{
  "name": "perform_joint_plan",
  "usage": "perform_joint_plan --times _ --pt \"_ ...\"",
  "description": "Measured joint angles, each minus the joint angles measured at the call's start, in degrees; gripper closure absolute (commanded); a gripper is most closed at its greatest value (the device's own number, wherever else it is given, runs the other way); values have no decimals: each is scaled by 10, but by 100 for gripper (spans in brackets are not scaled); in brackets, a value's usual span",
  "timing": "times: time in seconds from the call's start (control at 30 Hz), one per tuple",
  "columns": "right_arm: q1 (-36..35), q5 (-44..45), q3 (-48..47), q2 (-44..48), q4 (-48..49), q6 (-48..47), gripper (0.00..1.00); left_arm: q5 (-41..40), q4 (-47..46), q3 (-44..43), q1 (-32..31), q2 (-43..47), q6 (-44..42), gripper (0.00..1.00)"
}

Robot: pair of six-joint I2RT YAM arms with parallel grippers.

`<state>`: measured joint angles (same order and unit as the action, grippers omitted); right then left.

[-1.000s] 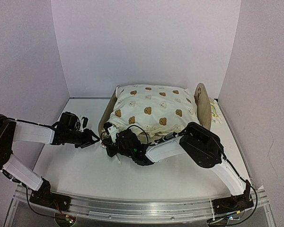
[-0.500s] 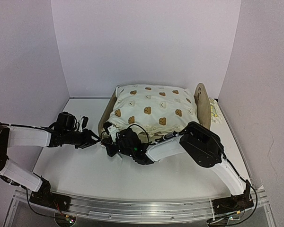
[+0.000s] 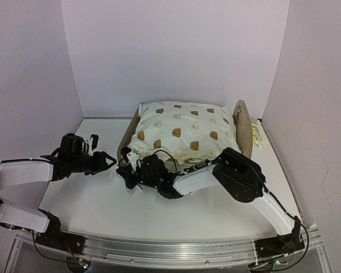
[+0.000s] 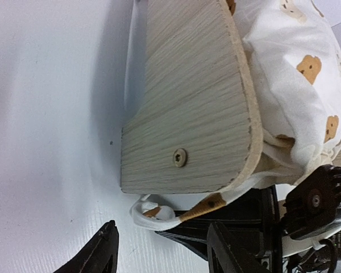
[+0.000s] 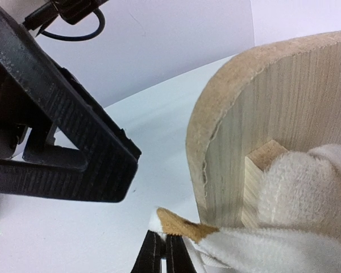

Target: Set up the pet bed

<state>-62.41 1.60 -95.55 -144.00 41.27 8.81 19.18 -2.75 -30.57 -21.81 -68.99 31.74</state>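
Observation:
The pet bed's light-wood left end board (image 3: 127, 143) (image 4: 187, 108) (image 5: 261, 131) and right end board (image 3: 242, 121) show; its striped base is hidden under the cream bear-print cushion (image 3: 179, 132) (image 4: 295, 85) lying on it. My right gripper (image 3: 128, 172) (image 5: 165, 255) is shut on the cushion's near-left corner (image 5: 184, 226) (image 4: 159, 216), low beside the left end board. My left gripper (image 3: 104, 161) (image 4: 165, 253) is open and empty, just left of that corner, its jaws on either side of it but apart from it.
A small lemon-print pillow (image 3: 258, 135) lies behind the right end board by the right wall. White walls close in the table at the back and both sides. The two grippers are close together at the bed's near-left corner.
My left arm has drawn back a little to the left, its gripper still pointing at the cushion corner. My right gripper keeps its hold and has hardly moved.

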Motion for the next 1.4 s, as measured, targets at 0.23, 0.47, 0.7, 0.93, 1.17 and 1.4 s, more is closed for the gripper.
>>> perform_joint_plan --times 0.23,0.47,0.7,0.93,1.17,1.4 --pt "0 2 0 0 3 -16 100 -47 -15 4 0 -16 2 50" --pt "0 9 -7 -5 3 -38 100 -57 -23 -4 0 -83 2 54" --pt "0 30 -29 -26 13 -59 100 -52 -24 -6 1 -88 -2 58" --pt "-7 75 -31 -39 32 -90 100 -33 -23 -6 1 -73 -3 60" --pt "-14 108 -32 -56 76 -120 100 -16 -23 -5 1 -65 -2 60" --pt "-19 127 -42 -79 110 -151 99 -58 -8 -10 7 -42 -1 56"
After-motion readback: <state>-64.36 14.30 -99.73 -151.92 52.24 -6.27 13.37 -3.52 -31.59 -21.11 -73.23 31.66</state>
